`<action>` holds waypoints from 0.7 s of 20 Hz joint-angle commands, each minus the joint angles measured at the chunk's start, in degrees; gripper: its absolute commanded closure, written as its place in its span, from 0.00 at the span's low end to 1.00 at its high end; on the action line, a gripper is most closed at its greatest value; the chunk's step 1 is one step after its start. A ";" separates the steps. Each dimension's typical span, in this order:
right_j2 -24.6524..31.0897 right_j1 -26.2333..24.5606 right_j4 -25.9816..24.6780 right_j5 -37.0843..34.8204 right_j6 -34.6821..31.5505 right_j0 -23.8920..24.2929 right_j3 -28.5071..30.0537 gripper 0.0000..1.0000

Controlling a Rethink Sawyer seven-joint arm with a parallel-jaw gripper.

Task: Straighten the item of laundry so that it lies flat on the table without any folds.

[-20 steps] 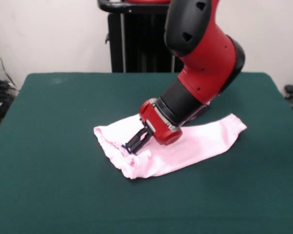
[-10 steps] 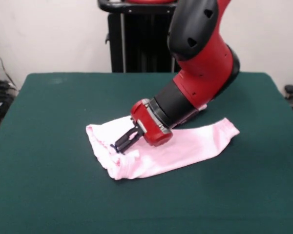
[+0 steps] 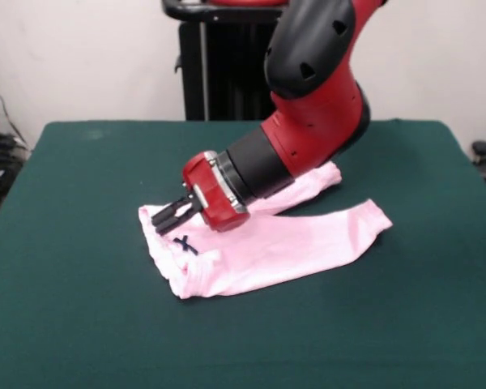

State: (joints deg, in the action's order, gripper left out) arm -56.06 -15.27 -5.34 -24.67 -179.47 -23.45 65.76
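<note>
Pink baby pants, the item of laundry, lie near the middle of the green table, the only view being the front one. The gathered waistband sits at the picture's left with a small dark bow facing up, one leg runs out to the right and ends in a cuff, and the other leg shows behind the arm, angled up toward the right. The waistband end looks bunched, with a soft ridge along its near edge, so the garment is judged not yet flat. The gripper hangs low over the waistband's far corner, tilted steeply toward the left; its dark fingers look slightly parted with nothing visibly between them, and whether the tips touch the cloth cannot be told. To do this step well, the fingers would best pinch only the top edge of the waistband, close to the table, then draw it outward and away from the legs in a low, slow pull, so that the fabric slides taut and does not lift and refold. Pulling too high risks dragging the whole garment along.
</note>
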 commanded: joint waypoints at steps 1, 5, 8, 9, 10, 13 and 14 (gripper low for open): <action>-1.51 -3.53 5.64 -2.87 -13.96 -1.75 -2.54 1.00; 0.21 -1.93 6.19 -0.87 -12.24 -1.24 -1.52 1.00; 6.15 3.77 5.91 2.06 -7.40 0.21 1.13 1.00; 9.22 6.79 5.58 2.69 -4.68 1.13 2.52 1.00; 10.92 8.94 5.20 2.15 -2.60 1.60 3.36 1.00; 16.12 15.45 4.14 -0.24 2.90 3.39 5.88 1.00; 17.32 17.06 3.78 -1.21 4.22 3.89 6.34 1.00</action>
State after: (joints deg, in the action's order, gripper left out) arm -52.65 -8.17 -4.86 -24.69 -179.47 -21.68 68.18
